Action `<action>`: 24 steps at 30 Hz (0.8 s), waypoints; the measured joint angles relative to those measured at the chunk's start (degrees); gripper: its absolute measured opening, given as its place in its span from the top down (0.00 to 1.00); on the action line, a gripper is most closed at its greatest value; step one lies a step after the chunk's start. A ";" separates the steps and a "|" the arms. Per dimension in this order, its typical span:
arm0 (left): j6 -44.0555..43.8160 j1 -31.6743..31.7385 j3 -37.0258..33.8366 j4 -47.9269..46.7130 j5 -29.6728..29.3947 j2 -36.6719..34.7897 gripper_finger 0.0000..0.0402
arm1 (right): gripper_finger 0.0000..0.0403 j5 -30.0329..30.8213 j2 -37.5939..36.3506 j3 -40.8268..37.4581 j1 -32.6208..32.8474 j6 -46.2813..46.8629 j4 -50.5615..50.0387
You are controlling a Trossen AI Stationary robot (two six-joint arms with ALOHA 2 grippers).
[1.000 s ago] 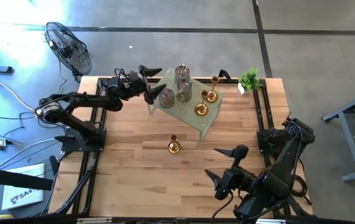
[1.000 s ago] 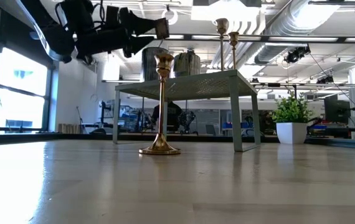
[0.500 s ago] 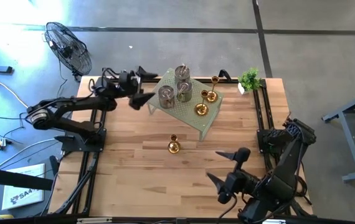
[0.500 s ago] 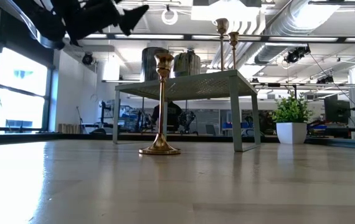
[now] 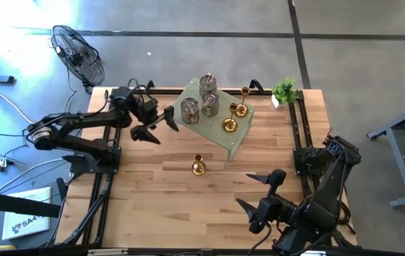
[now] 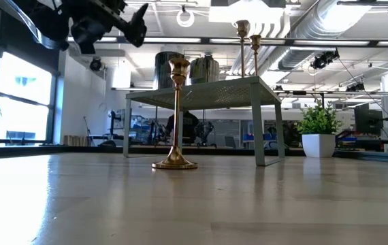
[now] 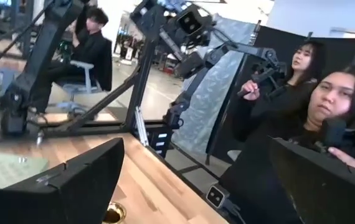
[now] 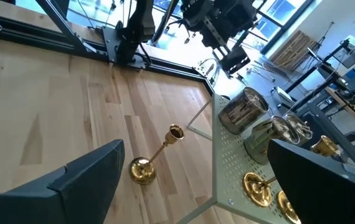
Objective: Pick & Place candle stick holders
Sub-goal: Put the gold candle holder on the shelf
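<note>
One tall gold candle stick holder (image 5: 198, 167) stands upright on its round base on the wooden table, also in the low view (image 6: 175, 116) and the right wrist view (image 8: 156, 155). Two more gold holders (image 5: 235, 112) and three grey cups (image 5: 201, 99) stand on the pale green rack (image 5: 220, 139). My left gripper (image 5: 156, 126) hovers open in the air just left of the rack, holding nothing. My right gripper (image 5: 254, 190) hangs open above the table's near right part, nothing between its fingers.
A small potted plant (image 5: 285, 90) stands at the far right corner. A fan (image 5: 78, 55) is on the floor beyond the far left corner. People sit in the room beyond the table (image 7: 327, 106). Bare wood lies around the lone gold holder.
My left gripper has drawn back from the grey cup at the rack's left end, going toward the table's near and left edges, and has rolled about its own axis while staying open. The cups and gold holders have stayed in place.
</note>
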 joint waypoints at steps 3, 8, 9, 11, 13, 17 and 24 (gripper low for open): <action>4.11 -1.55 0.00 -5.42 -2.77 0.00 0.02 | 0.03 0.00 0.00 0.00 0.00 0.00 0.00; 13.94 -5.73 -0.02 -15.37 -8.48 0.00 0.02 | 0.03 -0.02 0.00 0.00 0.00 1.16 0.00; 15.43 -6.62 -0.02 -16.48 -8.82 0.00 0.02 | 0.03 -0.02 0.00 0.00 0.00 1.24 0.00; 18.30 -8.70 -0.02 -18.61 -9.55 0.00 0.02 | 0.03 -0.06 0.00 0.00 0.00 1.26 0.00; 22.17 -11.43 -0.02 -21.86 -11.68 0.00 0.02 | 0.03 -0.15 0.00 0.00 0.00 1.29 0.00; 31.15 -17.36 -0.02 -29.20 -19.07 0.00 0.02 | 0.03 -0.17 0.00 0.00 0.00 1.29 0.00; 40.06 -27.30 -0.02 -38.99 -41.51 0.00 0.02 | 0.03 -0.22 0.00 0.00 0.00 1.11 -0.08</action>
